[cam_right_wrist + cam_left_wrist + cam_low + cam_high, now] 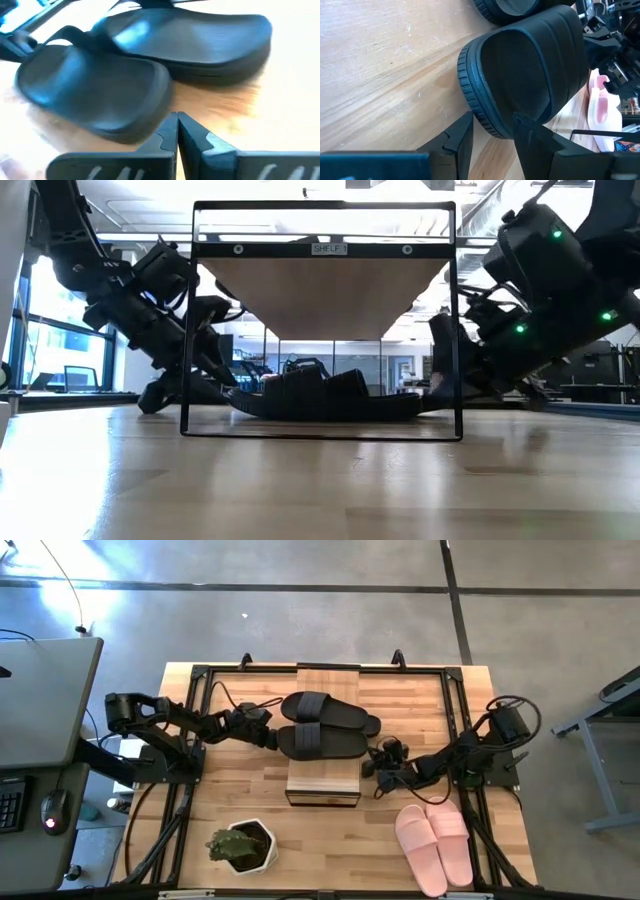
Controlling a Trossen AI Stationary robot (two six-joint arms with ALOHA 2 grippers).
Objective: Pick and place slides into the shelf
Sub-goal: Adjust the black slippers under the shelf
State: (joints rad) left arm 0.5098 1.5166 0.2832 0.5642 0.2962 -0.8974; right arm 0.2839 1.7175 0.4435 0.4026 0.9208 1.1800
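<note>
Matte black slides (pixel 322 727) (ribbed edges), wood shelf (pixel 323 783)

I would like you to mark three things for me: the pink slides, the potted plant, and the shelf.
pink slides (pixel 432 845), high view, on the sole of the left one of the pair.
potted plant (pixel 238 845), high view, on the green leaves.
shelf (pixel 322 783), high view, on the bare wood plank top.

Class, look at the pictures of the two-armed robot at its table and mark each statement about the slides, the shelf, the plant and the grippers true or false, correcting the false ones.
1. The left gripper grips the edge of a black slide. True.
2. The right gripper is wide open. False: its fingers are shut together.
3. The pink slides lie on the shelf. False: they lie on the table, apart from it.
4. A potted plant stands on the table. True.
</note>
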